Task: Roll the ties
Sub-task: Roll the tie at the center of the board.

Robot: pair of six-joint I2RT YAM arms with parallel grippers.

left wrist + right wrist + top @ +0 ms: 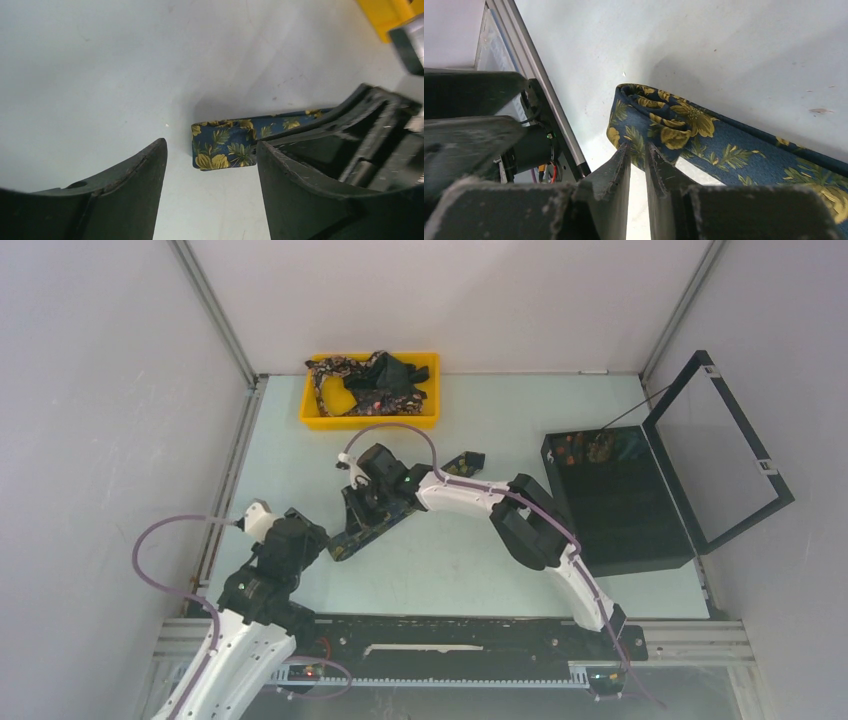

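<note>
- The left claw is standing wide open well above the table, gripping nothing.
- Its two dark fingers are flanking the folded end of a tie. In the left wrist view the right-hand finger is overlapping the fabric, while the left-hand one is sitting clear of it.
- That tie, navy with yellow flowers and green leaves, is lying flat on the table from beside the left claw to the middle of the work area.
- The right claw is nearly closed, with only a thin slit showing between its fingers.
- Its fingertips are meeting the near edge of the same tie, just beside the doubled-over end. From these views I cannot tell whether they are pinching the cloth or only touching it.
- In the right wrist view the tie's end is curling over on itself into a small loop, and the rest of the strip is running away to the right.
- More ties are lying heaped in the yellow tray at the far side of the table, well apart from both claws.
- The black hinged box is sitting to the right with its lid standing open, and small patterned bundles are resting at its far end.
</note>
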